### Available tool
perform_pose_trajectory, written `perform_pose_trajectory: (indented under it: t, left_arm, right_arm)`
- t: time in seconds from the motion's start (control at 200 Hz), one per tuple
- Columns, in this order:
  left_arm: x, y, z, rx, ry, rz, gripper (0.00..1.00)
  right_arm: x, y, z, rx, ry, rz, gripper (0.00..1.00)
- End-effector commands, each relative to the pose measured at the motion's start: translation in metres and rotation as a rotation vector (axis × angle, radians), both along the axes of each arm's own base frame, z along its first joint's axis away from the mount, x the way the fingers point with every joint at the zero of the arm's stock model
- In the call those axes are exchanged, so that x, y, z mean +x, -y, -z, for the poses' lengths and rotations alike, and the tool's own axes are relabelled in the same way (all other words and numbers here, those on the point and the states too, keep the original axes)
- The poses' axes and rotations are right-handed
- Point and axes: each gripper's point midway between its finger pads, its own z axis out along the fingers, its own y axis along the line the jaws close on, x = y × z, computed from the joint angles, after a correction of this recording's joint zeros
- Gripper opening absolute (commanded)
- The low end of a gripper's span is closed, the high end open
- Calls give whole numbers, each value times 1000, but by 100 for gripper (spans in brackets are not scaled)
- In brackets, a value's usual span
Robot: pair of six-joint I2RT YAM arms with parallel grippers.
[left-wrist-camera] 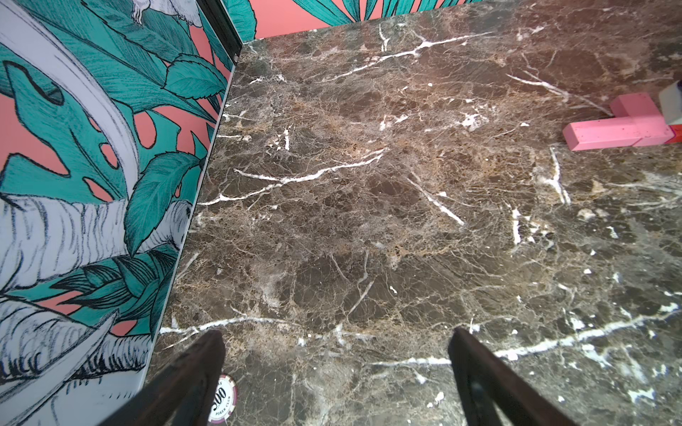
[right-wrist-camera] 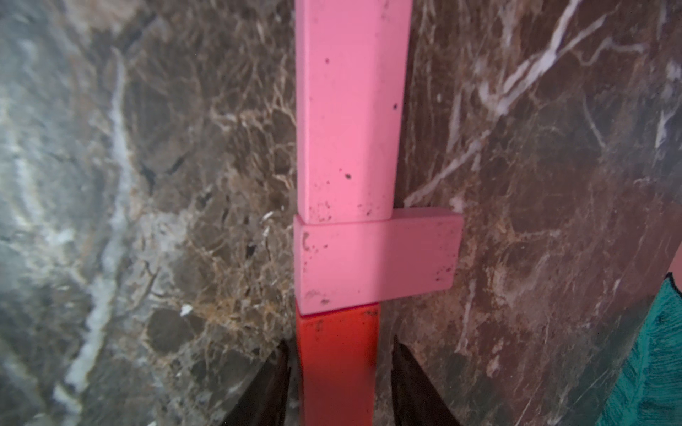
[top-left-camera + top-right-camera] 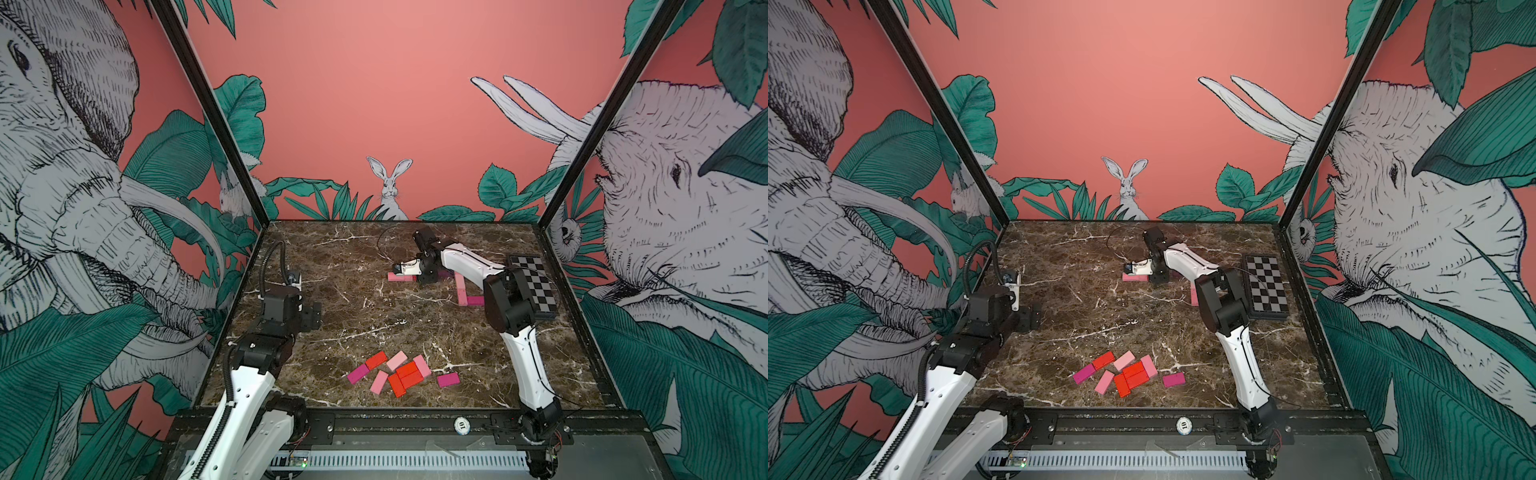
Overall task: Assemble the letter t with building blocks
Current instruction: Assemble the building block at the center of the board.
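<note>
Nearest you, a poker chip [image 3: 461, 424] sits on the front rail. Just past it the loose blocks [image 3: 405, 374] lie flat in a red, pink and magenta huddle on the marble table [image 3: 353, 257], with one magenta block [image 3: 448, 379] a little apart on the right. Your left gripper [image 1: 336, 332] hangs by the left wall with its fingers spread wide over bare marble, holding nothing. Farther back, your right arm [image 3: 469, 262] reaches across the middle and covers part of the built row in both top views. Its elbow also hides a corner of the checkered board [image 3: 534, 286] at the far right. Beside that elbow a pink strip [image 3: 460, 286] runs toward you, ending at a magenta piece [image 3: 475, 300]. At the far centre, your right gripper [image 2: 340, 341] straddles the red block [image 2: 337, 361] with its fingers slightly parted, a sliver of gap on each side, not pinching. The red block butts against a crosswise pink block [image 2: 376, 258], and a long pink block [image 2: 350, 110] continues the line beyond it.
</note>
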Motion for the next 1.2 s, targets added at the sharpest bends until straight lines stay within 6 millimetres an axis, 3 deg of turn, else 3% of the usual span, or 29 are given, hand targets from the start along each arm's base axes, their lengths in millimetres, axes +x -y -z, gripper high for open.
perform_pose_trajectory:
  t: [0.0,0.195,0.385,0.53,0.605,0.9,1.04,1.195]
  left_arm:
    - [1,-1,1,0,5,-4,97]
    - [1,-1,1,-1,6,-4,97]
    - [1,0,1,-2,3,-1,97]
    - [1,0,2,-3,2,0,97]
    - [1,0,2,-4,1,0,97]
    - [2,2,2,-9,-3,9,97]
    - [3,4,3,-15,-3,19,97]
    - [4,5,4,-16,-10,21,97]
  right_arm:
    - [-16,2,30,-36,-90,4,47]
    - [-19,1,29,-32,-102,7,50]
    - [-24,-1,19,7,-141,23,63]
    - [-20,-1,11,30,-131,47,85]
    - [-18,-1,5,43,-130,52,89]
    - [3,1,-45,133,-31,116,89]
    - [9,4,-79,196,34,162,90]
    - [15,6,-126,305,138,239,98]
